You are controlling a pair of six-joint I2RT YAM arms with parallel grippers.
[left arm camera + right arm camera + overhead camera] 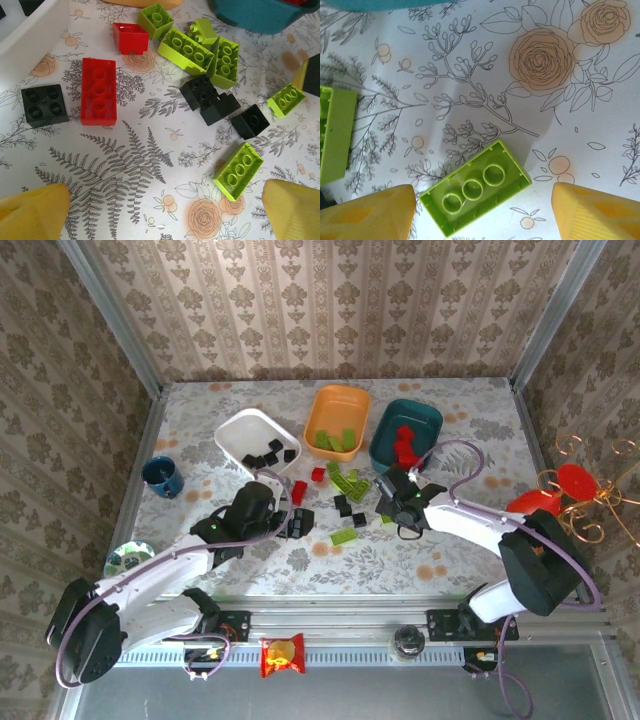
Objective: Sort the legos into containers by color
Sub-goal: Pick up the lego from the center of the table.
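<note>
My left hand [165,212]: fingers wide apart, holding nothing.
My right hand [484,212]: fingers apart around a green lego [476,192].

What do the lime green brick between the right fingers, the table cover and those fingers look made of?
Lime green brick: hard moulded plastic, glossy; highlights on its round tubes and crisp edges. Table cover: probably printed vinyl or oilcloth, smooth with slight sheen; exact material unclear. Right fingers: yellow, matte, finely ridged, likely printed plastic.
</note>
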